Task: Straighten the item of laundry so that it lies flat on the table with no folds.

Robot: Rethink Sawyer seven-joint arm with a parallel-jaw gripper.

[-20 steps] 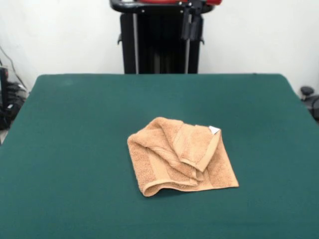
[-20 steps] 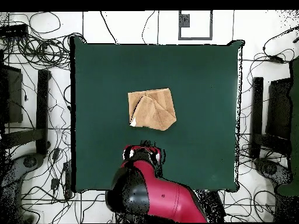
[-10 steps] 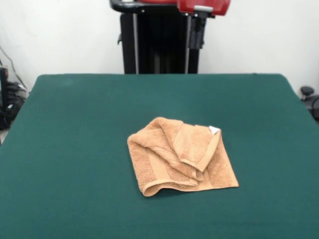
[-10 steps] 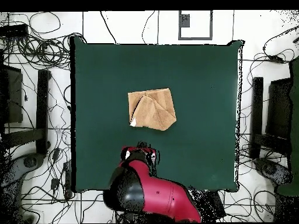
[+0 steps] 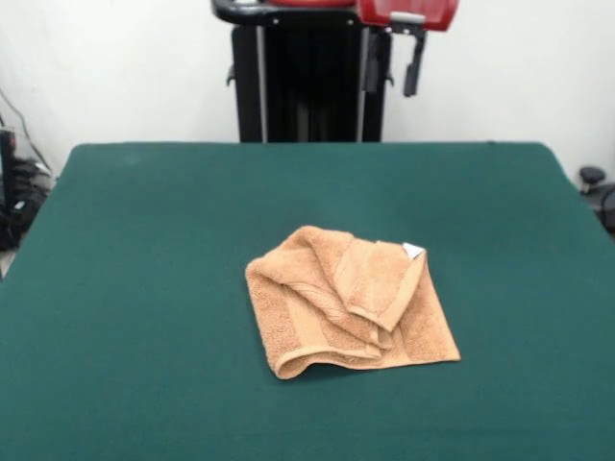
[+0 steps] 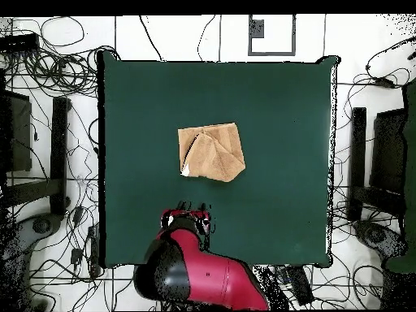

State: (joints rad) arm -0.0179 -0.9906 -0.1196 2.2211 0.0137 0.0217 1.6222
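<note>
Dark green felt covers the counter [image 5: 144, 288], behind which a white wall is seen. One towel [image 5: 346, 303] lies near the middle of the counter, a little toward the near side in the front view. It is crumpled: one corner is folded over the body, a white tag [image 5: 413, 251] is exposed at the far right corner, and a raised fold is visible along the near left edge. One pincer [image 5: 392, 65] is held high above the far edge of the counter, well apart from the towel. Its two dark fingers [image 5: 415, 67] hang with a clear gap between them, and nothing is gripped.

The step in hand is judged to be the approach; no straightening has been achieved, since the folds are all present. For the next move, the pincer would need to be lowered onto the folded-over corner, closed on that layer only, and drawn outward.

Count: one towel, one tag, one pincer, one counter.
</note>
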